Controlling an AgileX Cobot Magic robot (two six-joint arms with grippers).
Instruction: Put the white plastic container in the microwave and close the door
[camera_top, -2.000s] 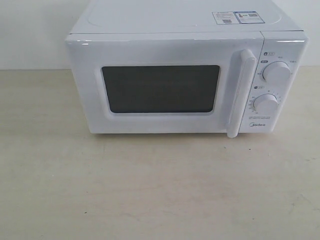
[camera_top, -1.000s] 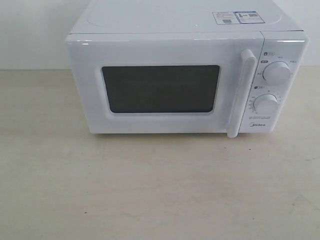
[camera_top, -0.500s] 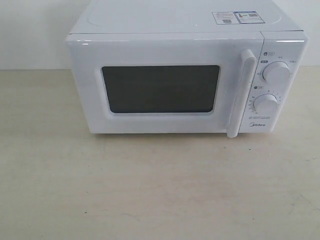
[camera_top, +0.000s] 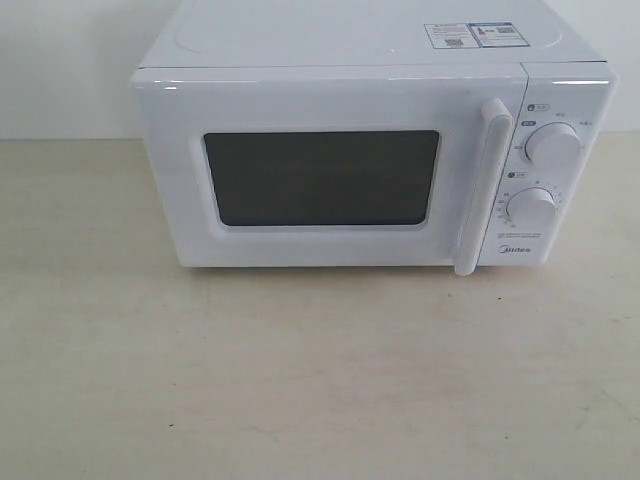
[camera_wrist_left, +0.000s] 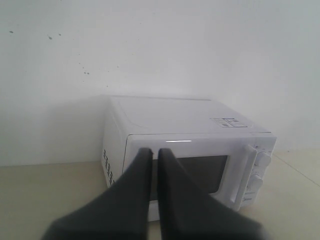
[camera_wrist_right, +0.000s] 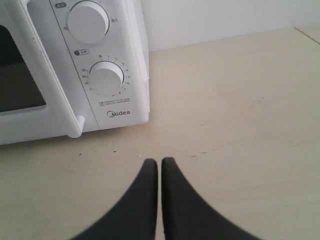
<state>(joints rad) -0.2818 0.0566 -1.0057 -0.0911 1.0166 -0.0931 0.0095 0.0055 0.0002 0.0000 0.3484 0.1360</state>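
The white microwave (camera_top: 370, 150) stands at the back of the table with its door (camera_top: 320, 170) shut, dark window facing me and the long white handle (camera_top: 482, 185) at the door's right edge. The white plastic container shows in no view. Neither arm appears in the exterior view. In the left wrist view my left gripper (camera_wrist_left: 155, 151) is shut and empty, held well back from the microwave (camera_wrist_left: 190, 145). In the right wrist view my right gripper (camera_wrist_right: 159, 162) is shut and empty above the tabletop, in front of the dials (camera_wrist_right: 106, 78).
A beige tabletop (camera_top: 320, 380) stretches in front of the microwave. A white wall (camera_wrist_left: 160, 50) rises behind it. Two stickers (camera_top: 475, 35) lie on the microwave's top. A table seam (camera_wrist_right: 307, 35) runs at the far right.
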